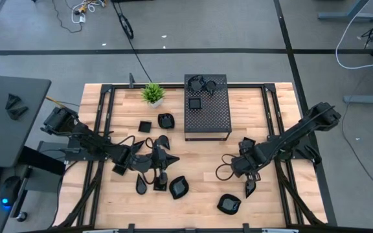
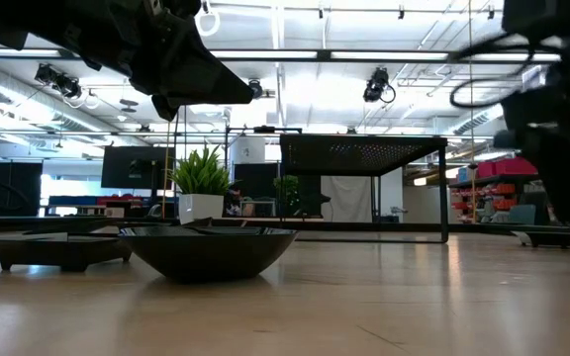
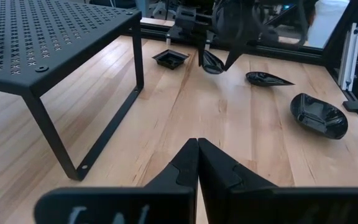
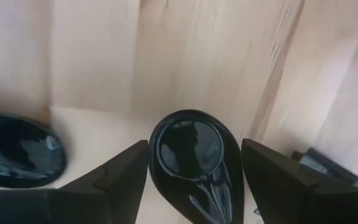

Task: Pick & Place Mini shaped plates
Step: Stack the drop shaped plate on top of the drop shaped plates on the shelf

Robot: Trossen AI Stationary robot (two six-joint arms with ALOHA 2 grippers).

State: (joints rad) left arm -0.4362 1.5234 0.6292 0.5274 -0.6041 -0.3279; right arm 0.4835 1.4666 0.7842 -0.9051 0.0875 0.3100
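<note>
On top of the black perforated metal box (image 1: 207, 113) we count few glossy black mini plates (image 1: 195, 102) — most dot the table, our right gripper (image 4: 194, 165) straddling a teardrop dish (image 4: 197, 163), jaws wide.

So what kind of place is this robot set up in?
Most likely a robotics lab or open workshop: a wooden table inside a metal frame on a taped concrete floor, cables trailing across it, ceiling-mounted cameras, and shelving in the room behind.

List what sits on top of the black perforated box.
On the perforated box, the high view shows one small square plate and a cluster of small black plates at its far edge. How many are in the cluster cannot be told. Whatever lies beneath the box is hidden.
</note>
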